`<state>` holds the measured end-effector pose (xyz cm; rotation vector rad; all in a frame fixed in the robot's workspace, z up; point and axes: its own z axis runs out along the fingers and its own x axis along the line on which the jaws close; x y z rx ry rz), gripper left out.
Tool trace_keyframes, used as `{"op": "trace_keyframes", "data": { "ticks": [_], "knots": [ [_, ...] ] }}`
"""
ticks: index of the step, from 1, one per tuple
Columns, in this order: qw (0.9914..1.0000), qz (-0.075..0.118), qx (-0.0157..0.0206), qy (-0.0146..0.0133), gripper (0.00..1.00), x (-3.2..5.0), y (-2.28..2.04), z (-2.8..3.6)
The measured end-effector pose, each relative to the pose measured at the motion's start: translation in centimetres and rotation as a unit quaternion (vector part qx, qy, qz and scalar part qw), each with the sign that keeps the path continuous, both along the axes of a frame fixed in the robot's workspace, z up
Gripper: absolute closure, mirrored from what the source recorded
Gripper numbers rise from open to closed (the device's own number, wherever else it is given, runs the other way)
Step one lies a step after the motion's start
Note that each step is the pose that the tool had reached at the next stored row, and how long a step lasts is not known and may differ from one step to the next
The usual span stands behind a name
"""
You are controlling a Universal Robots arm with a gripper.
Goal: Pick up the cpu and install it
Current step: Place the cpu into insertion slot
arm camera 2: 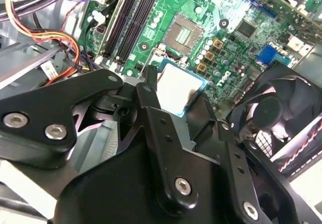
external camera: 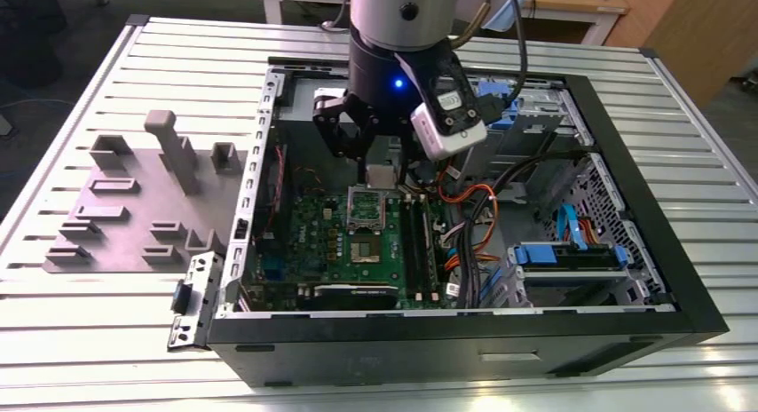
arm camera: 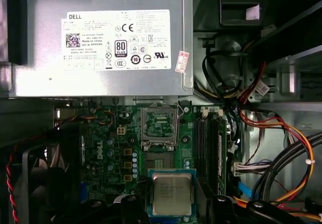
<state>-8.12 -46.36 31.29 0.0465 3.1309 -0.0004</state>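
The gripper [arm camera 2: 176, 94] is closed on the cpu [arm camera: 172, 194]. Its two black fingers [arm camera 2: 151, 108] press on two opposite edges of the chip. The cpu is up in the air, inside the open computer case [external camera: 474, 350]. It hangs flat, with its shiny silver top facing up. It is near the empty socket [arm camera: 159, 126] on the green motherboard [arm camera: 113, 148], a little to one side of it and not touching it. The big grey power supply box [arm camera: 100, 78] is on the same side of the socket as the cpu. A bunch of coloured wires [arm camera: 282, 133] lies well apart from the socket. The black fan [arm camera 2: 276, 108] sits just beside the board. The cpu looks small, thin and light, so it should be easy to lift. It is hard and does not bend. The metal top looks smooth, so it could slip. The underside is probably easy to hurt. The best place to hold it is by its thin side edges, just as the fingers do now, and the squeeze should be gentle.
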Motion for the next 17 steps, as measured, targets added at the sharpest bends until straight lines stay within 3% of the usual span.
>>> {"op": "trace_keyframes", "data": {
  "ticks": [17],
  "knots": [
    [1.00000,0.000,0.0000,0.0000,0.53,0.00,-0.17,-0.60]
  ]
}}
